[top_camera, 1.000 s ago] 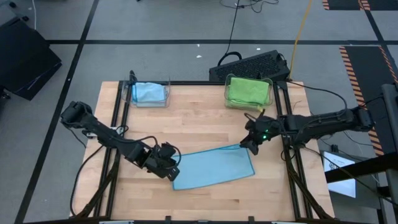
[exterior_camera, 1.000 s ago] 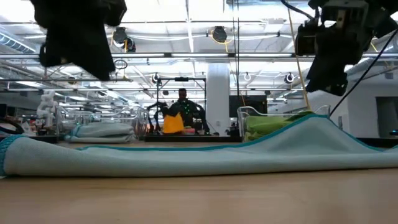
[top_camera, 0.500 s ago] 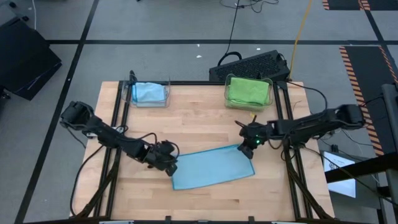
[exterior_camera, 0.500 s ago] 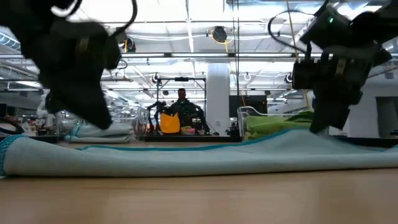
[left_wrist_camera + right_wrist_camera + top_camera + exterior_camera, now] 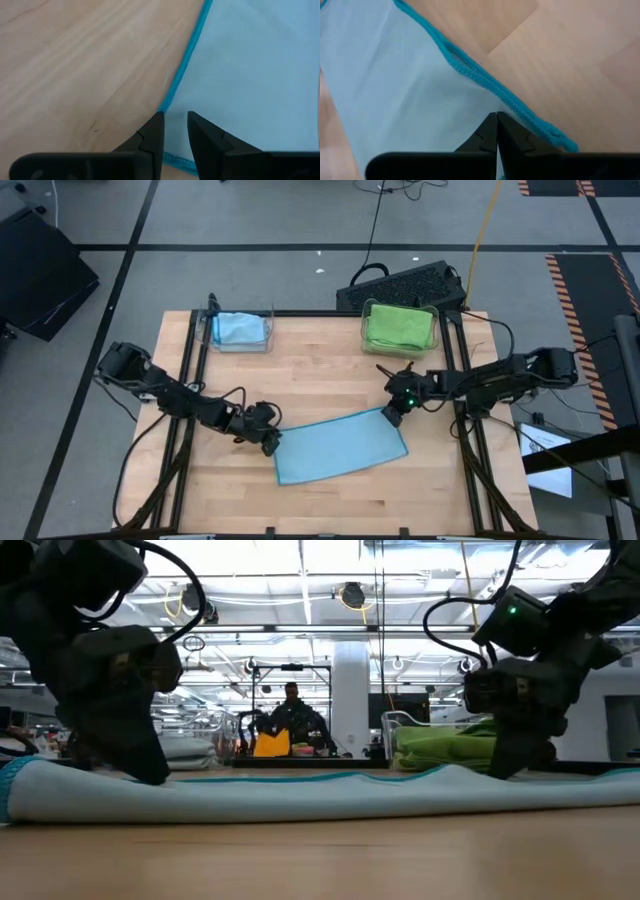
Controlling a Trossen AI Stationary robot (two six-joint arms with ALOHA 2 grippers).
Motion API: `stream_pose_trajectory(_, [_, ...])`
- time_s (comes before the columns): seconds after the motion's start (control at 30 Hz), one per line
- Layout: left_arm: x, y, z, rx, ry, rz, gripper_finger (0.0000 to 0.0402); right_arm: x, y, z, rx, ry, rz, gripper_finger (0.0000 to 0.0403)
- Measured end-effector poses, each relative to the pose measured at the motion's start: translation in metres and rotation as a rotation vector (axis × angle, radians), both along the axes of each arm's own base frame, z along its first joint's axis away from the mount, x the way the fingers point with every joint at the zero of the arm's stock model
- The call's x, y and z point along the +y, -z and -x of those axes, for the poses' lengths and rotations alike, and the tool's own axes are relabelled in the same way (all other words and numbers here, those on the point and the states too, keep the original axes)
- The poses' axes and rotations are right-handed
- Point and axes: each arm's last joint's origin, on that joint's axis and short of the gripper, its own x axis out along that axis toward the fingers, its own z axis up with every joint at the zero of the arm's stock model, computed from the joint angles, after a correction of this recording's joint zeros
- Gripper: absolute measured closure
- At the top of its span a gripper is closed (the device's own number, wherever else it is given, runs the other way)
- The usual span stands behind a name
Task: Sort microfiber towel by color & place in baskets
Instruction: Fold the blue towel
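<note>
The wooden tabletop [image 5: 320, 370] carries a light blue towel [image 5: 340, 446] lying flat near its front edge, well apart from the two clear baskets at the back. The back-left basket [image 5: 240, 330] holds a blue towel [image 5: 238, 327]; the back-right basket [image 5: 400, 327] holds a green towel [image 5: 398, 324]. A large black case [image 5: 400, 283] sits on the floor just behind the right basket. The left hand [image 5: 270, 442] is down at the flat towel's left edge, its fingers [image 5: 150, 137] slightly parted astride the teal hem. The right hand [image 5: 390, 416] is at the towel's far right corner, clenched, its tips [image 5: 497, 131] pressed together on the cloth near the hem.
</note>
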Motion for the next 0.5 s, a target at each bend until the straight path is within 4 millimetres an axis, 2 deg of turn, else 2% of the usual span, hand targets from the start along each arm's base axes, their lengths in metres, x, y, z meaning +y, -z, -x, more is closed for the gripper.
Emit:
stream_pose_trajectory(0.27, [0.001, 0.001, 0.001, 0.016, 0.016, 0.021, 0.0311, -0.004, -0.005, 0.001, -0.021, 0.046, -0.044, 0.0399])
stream_pose_trajectory(0.5, [0.005, -0.014, 0.005, -0.013, 0.027, 0.103, 0.0311, -0.003, -0.026, 0.003, -0.134, 0.097, -0.09, 0.0399])
